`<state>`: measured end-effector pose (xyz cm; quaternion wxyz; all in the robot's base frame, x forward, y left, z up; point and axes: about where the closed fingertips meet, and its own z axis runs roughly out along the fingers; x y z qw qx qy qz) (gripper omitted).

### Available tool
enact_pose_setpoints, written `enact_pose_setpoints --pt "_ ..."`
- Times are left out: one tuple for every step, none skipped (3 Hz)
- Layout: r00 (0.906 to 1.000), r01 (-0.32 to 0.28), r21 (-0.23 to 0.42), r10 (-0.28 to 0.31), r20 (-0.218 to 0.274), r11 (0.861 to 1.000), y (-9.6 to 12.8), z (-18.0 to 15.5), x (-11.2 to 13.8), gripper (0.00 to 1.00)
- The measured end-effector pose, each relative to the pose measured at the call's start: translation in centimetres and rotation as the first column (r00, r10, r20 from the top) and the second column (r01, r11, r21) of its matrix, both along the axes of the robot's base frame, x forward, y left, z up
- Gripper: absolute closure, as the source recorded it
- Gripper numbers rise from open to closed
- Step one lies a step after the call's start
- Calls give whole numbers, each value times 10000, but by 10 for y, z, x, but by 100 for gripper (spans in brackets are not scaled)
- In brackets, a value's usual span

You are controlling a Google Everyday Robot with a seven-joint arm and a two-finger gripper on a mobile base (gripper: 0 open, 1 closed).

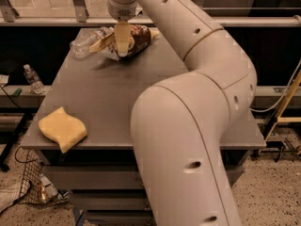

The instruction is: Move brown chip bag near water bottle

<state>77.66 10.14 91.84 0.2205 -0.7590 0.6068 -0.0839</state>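
Observation:
The brown chip bag (138, 37), dark brown wrinkly foil, lies at the far edge of the grey table (155, 93). The water bottle (84, 42), clear with a pale label, lies on its side just left of the bag. My gripper (113, 48) reaches down from above between the two. One pale finger (123, 39) stands in front of the bag's left end. The other finger (101, 44) is splayed out toward the bottle. The jaws stand apart in a V, with the bag's crumpled left end at their base.
A yellow wavy-edged sponge (62, 128) lies at the table's near left corner. A small clear bottle (33, 78) stands on a lower ledge to the left. My arm (188, 126) covers the table's right half. Cables and a wire basket (26, 182) lie on the floor.

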Motion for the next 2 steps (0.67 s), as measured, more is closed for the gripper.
enact_pose_setpoints --pt "9916 1286 -314 -1290 -112 9912 -52 15 -20 0" --pt "9678 2475 -338 -2488 -388 9683 -104 14 -46 0"
